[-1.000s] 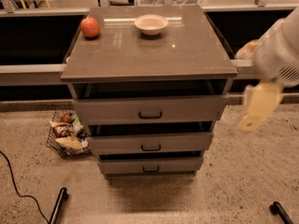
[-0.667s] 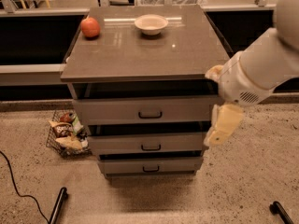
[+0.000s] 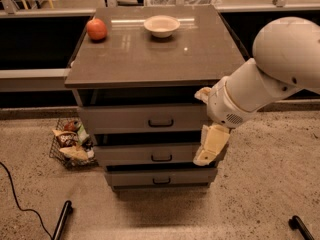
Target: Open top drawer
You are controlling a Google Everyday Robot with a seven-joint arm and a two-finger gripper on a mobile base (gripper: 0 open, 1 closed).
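On the floor to the left, below the worktop's (image 3: pixel 150 59) left edge, the wire basket of snack packets (image 3: pixel 70 145) sits as it did a second ago. On top, the apple (image 3: pixel 96 29) by the back left corner and the bowl (image 3: pixel 161 26) at the middle of the back edge have not shifted either.

Under the front edge, the top drawer (image 3: pixel 145 118) lies where it was. Its panel shows no new travel, and its dark pull handle (image 3: pixel 160 123) at centre is untouched.

The change is on the right. The arm (image 3: pixel 270 79) has swung in from beyond the right edge, carrying the gripper (image 3: pixel 212 145) leftward. It now hangs near the front right corner, in front of the right end of the top drawer. The gripper is spread open. It grasps nothing.

So this reads as the approach, with no pulling begun. The gripper is closer than before, yet higher than the handle and some way to its right. It likely needs to come down and move further left before it can take hold.
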